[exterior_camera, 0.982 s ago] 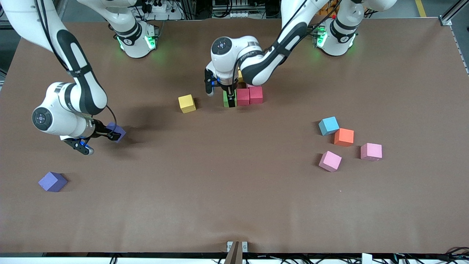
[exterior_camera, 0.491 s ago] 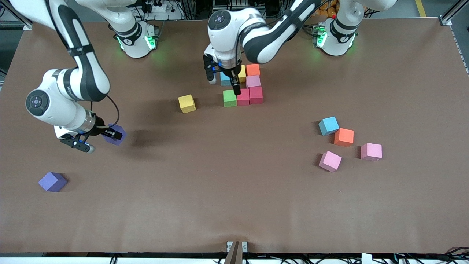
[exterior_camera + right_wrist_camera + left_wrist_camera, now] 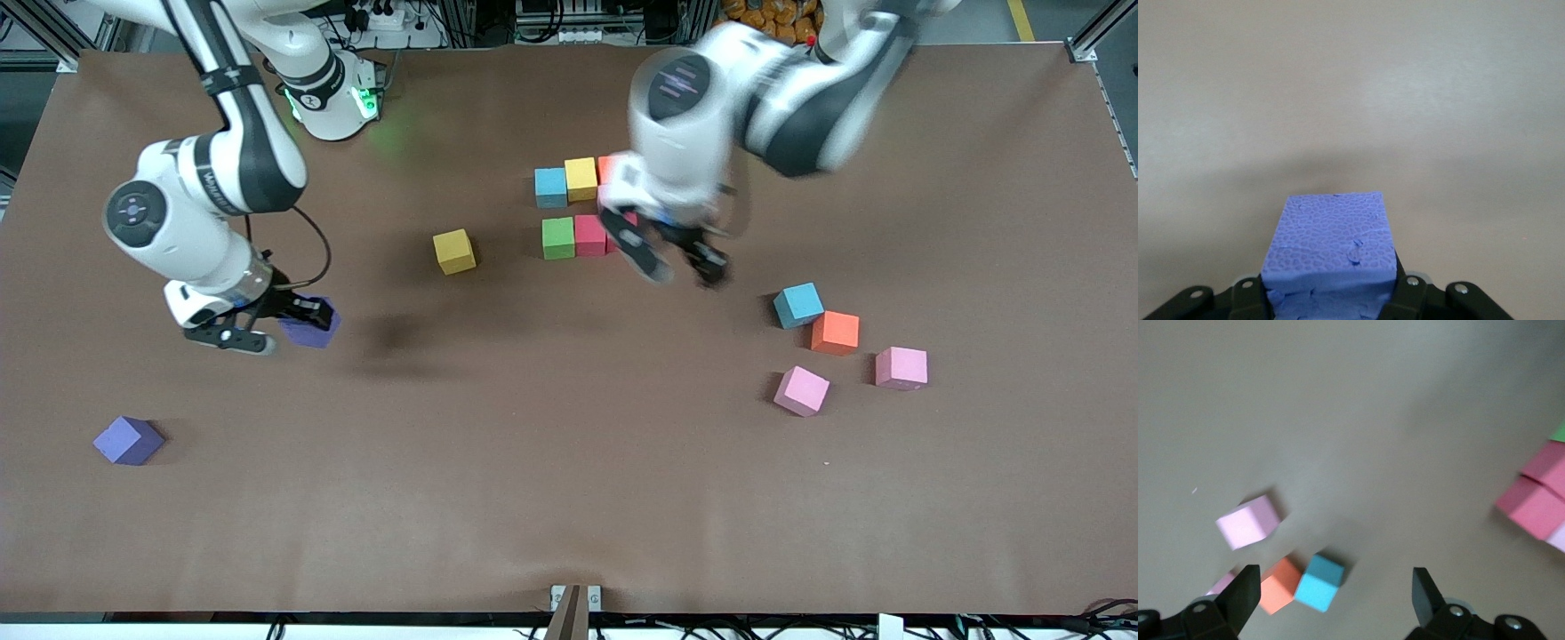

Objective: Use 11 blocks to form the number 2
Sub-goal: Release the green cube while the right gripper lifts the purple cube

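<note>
My right gripper (image 3: 286,324) is shut on a purple block (image 3: 309,322), held up over bare table; that purple block (image 3: 1331,247) fills the space between the fingers. My left gripper (image 3: 680,260) hangs open and empty in the air between the partly built number 2 and the loose blocks. In that group a blue (image 3: 550,188), a yellow (image 3: 581,179) and an orange block (image 3: 606,167) form a row. A green (image 3: 557,238) and a red block (image 3: 589,235) lie nearer the front camera. The left arm hides the rest.
Loose blocks: a yellow one (image 3: 454,251) beside the group, a purple one (image 3: 128,440) toward the right arm's end. A blue (image 3: 797,305), an orange (image 3: 835,332) and two pink ones (image 3: 801,390) (image 3: 901,368) lie toward the left arm's end.
My left gripper let go of the green block, rose and swung toward the loose blocks at the left arm's end. My right gripper lifted the purple block and carried it toward the middle.
</note>
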`<control>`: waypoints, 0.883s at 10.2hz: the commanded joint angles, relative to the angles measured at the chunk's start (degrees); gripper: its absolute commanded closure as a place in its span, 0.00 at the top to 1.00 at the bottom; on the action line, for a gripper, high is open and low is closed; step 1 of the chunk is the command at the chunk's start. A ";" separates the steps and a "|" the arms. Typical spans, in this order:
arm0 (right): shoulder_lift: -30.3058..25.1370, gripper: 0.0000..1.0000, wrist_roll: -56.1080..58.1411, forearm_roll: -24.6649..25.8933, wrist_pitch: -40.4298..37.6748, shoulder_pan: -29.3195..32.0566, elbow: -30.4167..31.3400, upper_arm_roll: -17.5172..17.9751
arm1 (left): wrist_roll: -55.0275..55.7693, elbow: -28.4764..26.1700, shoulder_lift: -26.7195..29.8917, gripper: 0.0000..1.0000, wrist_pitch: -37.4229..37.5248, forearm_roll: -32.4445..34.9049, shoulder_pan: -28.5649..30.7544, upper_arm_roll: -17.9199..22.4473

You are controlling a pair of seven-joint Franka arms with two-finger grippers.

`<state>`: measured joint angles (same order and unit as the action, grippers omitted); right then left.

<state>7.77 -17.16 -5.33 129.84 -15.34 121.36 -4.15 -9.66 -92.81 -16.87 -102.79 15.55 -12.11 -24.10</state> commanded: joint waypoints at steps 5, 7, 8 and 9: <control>6.98 0.59 -6.82 -2.40 -3.61 -11.81 -8.23 -1.30 | -0.36 7.10 -12.12 1.00 -4.08 -6.23 14.22 2.81; 9.80 0.58 -9.37 -2.49 -9.77 -14.01 -12.71 -1.22 | 1.29 9.83 -15.81 1.00 -6.10 -5.98 14.22 4.58; 10.85 0.58 -10.78 -3.71 -9.70 -15.58 -13.69 -1.22 | 0.79 10.79 -17.66 1.00 -8.63 -6.06 13.87 6.07; 11.73 0.58 -11.66 -6.77 -9.44 -17.34 -14.65 -1.22 | 0.78 11.50 -19.41 1.00 -10.14 -5.97 13.61 6.52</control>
<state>17.27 -26.85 -8.90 121.73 -30.02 109.97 -4.62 -9.61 -84.64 -33.00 -111.71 10.20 2.80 -18.97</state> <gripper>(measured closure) 0.414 0.000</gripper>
